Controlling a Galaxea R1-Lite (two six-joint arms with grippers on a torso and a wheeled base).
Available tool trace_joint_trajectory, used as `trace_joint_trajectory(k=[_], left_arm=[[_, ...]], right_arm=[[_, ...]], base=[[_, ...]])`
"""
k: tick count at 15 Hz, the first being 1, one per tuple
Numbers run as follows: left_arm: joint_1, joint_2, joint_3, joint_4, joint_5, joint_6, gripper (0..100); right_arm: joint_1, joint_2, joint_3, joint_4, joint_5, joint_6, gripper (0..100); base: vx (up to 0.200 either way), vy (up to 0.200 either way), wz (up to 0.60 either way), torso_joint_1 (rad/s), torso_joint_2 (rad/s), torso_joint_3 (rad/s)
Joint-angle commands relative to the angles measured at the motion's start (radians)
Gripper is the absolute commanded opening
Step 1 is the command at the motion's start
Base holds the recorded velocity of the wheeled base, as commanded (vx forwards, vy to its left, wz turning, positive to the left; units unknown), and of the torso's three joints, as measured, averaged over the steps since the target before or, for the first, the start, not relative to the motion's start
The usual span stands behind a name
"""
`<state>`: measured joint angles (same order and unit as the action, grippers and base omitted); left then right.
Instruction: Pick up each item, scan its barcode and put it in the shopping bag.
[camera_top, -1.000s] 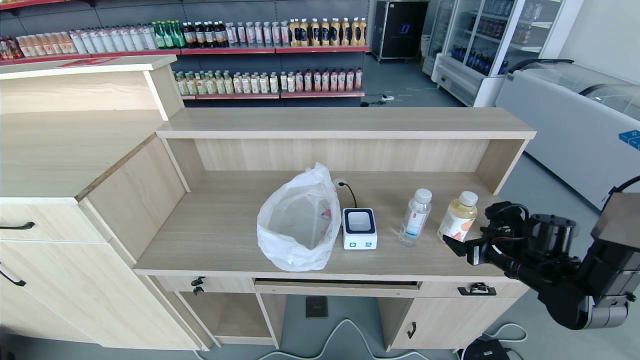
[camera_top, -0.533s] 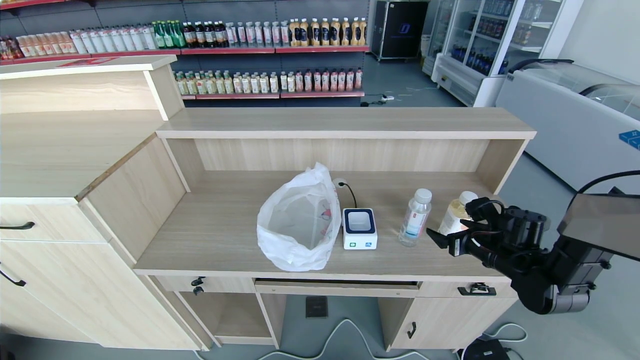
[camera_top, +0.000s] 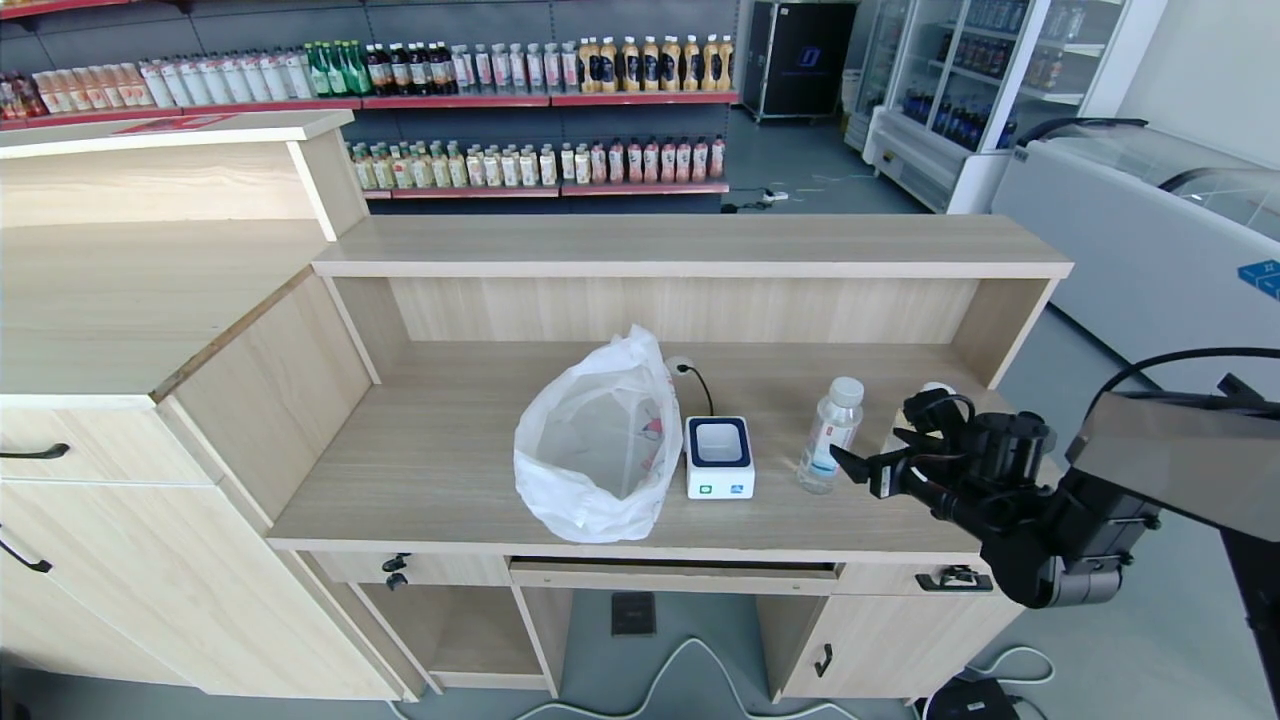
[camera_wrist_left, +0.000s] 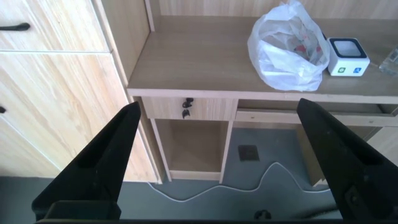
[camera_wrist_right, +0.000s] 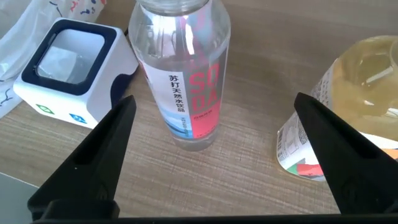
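1. Fingers (camera_wrist_left: 93, 168) of the left gripper (camera_wrist_left: 219, 106) are spread wide with nothing between them. It hangs on the near side of the wooden counter (camera_wrist_left: 193, 62), facing the keyed drawer (camera_wrist_left: 185, 107) and the floor below.
2. Over the counter's near right part hovers the right gripper (camera_top: 865, 452). Its fingers (camera_wrist_right: 339, 162) are likewise apart and empty, pointing toward two bottles.
3. Just ahead of it stands the clear water bottle (camera_top: 830, 435), upright on the counter, with a white cap and a red and blue label. In the right wrist view it sits in line with the gap between the fingers, and neither finger touches it.
4. To that bottle's right stands the yellow drink bottle (camera_wrist_right: 348, 106), also upright and close to the right finger. In the head view the gripper covers most of it, leaving its white cap showing.
5. Left of the water bottle sits the white barcode scanner (camera_top: 719, 457), its dark-framed window facing up. A black cable (camera_top: 700, 385) runs from it toward the counter's back.
6. Just beside the scanner's left side lies the white plastic shopping bag (camera_top: 595, 450), slumped on the counter with its mouth open toward the front.
7. Beyond the counter are shop shelves (camera_top: 540, 70) lined with bottled drinks, with glass-door coolers (camera_top: 960, 60) and chest freezers (camera_top: 1150, 230) off to the right.
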<state>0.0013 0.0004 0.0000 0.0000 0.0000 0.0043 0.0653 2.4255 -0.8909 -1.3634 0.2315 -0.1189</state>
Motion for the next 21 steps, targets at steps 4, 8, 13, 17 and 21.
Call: trace_joint_trajectory(k=[4,8,13,17,21], left_arm=[[0.000,0.000,0.000,0.000,0.000,0.000,100],[0.000,0.000,0.000,0.000,0.000,0.000,100],[0.000,0.000,0.000,0.000,0.000,0.000,100],[0.000,0.000,0.000,0.000,0.000,0.000,100],[0.000,0.000,0.000,0.000,0.000,0.000,100]], right_arm=[[0.028,0.047,-0.082,0.033,0.000,0.041,100],[0.034,0.078,-0.142,0.037,0.000,0.059,100],[0.057,0.101,-0.194,0.044,-0.001,0.104,100],[0.062,0.116,-0.253,0.084,-0.004,0.113,100],[0.064,0.132,-0.261,0.087,-0.008,0.113,100]], base=[[0.000,0.000,0.00,0.000,0.00,0.000],[0.000,0.000,0.00,0.000,0.00,0.000],[0.000,0.000,0.00,0.000,0.00,0.000],[0.000,0.000,0.00,0.000,0.00,0.000],[0.000,0.000,0.00,0.000,0.00,0.000]])
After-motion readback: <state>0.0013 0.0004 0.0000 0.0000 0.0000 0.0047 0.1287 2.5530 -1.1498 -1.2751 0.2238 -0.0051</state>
